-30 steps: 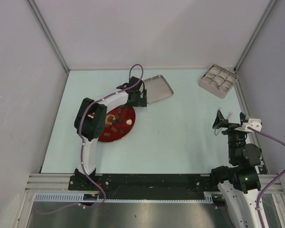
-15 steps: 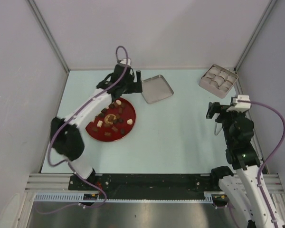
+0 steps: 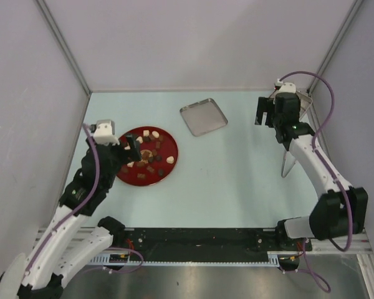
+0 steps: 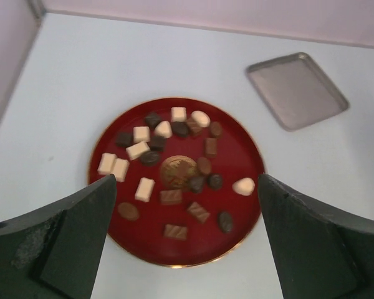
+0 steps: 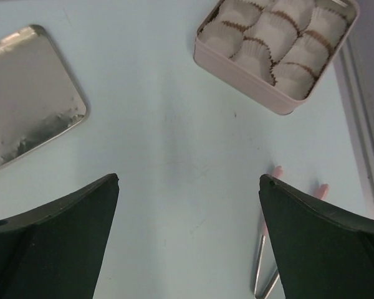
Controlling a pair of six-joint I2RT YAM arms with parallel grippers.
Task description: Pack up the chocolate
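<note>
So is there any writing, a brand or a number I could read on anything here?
No readable text in any view.
Gold disc in the middle of the red plate: may carry a stamped pattern, too blurred to read.
Metal tray: plain, no label visible.
Tin with paper cups: no label visible on the sides shown.

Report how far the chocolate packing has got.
Done: nothing packed; the paper cups that show in the tin are empty. In hand: nothing; the left hand hangs open by the red plate, the right hand open near the tin. Left: every chocolate on the plate.
</note>
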